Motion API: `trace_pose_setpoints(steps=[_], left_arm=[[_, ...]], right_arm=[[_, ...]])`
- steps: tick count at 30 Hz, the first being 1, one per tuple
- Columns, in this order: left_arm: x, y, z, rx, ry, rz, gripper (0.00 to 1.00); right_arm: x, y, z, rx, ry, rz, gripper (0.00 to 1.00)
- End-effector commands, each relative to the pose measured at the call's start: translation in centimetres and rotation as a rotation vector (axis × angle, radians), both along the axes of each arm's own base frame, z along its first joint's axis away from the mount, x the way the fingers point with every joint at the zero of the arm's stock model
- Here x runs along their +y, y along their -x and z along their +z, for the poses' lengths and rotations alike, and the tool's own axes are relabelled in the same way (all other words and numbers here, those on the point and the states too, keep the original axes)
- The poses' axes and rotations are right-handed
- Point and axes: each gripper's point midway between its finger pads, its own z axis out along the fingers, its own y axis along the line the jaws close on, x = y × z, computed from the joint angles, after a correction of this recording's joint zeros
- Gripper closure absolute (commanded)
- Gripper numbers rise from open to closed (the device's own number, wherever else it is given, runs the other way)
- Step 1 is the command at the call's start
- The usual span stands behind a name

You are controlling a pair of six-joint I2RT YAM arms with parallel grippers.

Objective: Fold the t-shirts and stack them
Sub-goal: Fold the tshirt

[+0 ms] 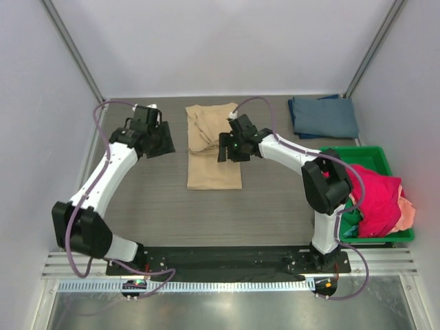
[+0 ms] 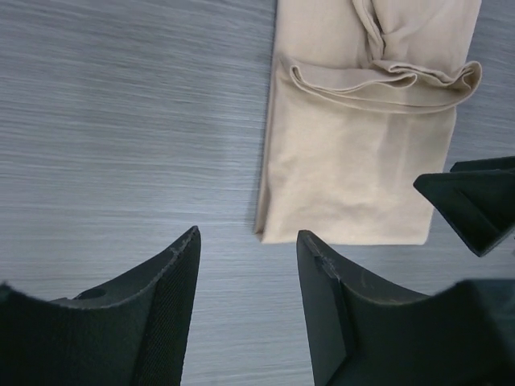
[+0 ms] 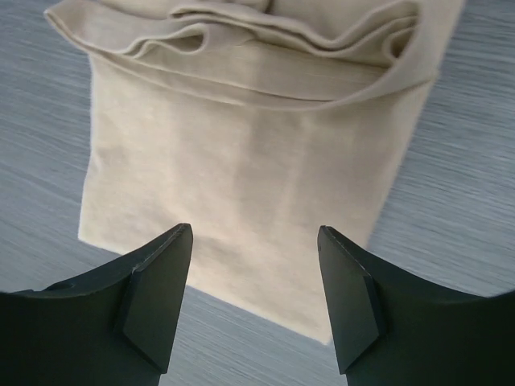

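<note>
While the tan soft-cloth t-shirt [image 1: 213,165] lies on the grey counter [image 1: 137,199] as a narrow strip with its far end bunched back, the left gripper [image 1: 159,141] beside it and the right gripper [image 1: 227,148] over it both hang open and empty. Judged: fold half done. The next move needs both grippers to take one end and double it over.

Overhead camera looks down from behind; both wrist cameras, close in, share the tan t-shirt [image 1: 206,172].

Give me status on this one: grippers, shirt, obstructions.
Left gripper open, empty, beside tan t-shirt. Right gripper open, empty, above it. Shirt partly folded, far end bunched. Nothing on it.
</note>
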Motion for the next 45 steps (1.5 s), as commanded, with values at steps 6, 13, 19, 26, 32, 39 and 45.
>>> trace_pose_setpoints(steps=[6,13,19,26,32,39,45], left_arm=[[5.1,4.0,-2.7,0.036,-0.246,0.012,0.47],[4.7,4.1,-2.4,0.029,-0.226,0.001,0.48],[4.5,4.3,-2.7,0.036,-0.218,0.0,0.48],[4.4,4.2,-2.8,0.032,-0.214,0.002,0.48],[3.1,4.2,-3.1,0.04,-0.154,-0.035,0.48],[-0.7,4.2,-3.5,0.046,0.058,-0.063,0.48],[-3.0,5.0,-5.6,0.036,0.217,-0.046,0.45]], right_arm=[[4.6,-1.8,0.0,-0.029,-0.036,0.07,0.31],[5.8,-4.4,-0.5,-0.055,-0.007,0.076,0.32],[5.4,-10.5,-0.3,-0.127,0.057,0.04,0.31],[2.1,-17.8,6.0,-0.253,-0.001,-0.081,0.3],[-1.8,-14.3,9.6,-0.289,0.023,-0.131,0.3],[-5.3,-4.9,5.9,-0.149,-0.044,-0.137,0.28],[-5.4,1.4,2.7,-0.051,-0.17,-0.091,0.28]])
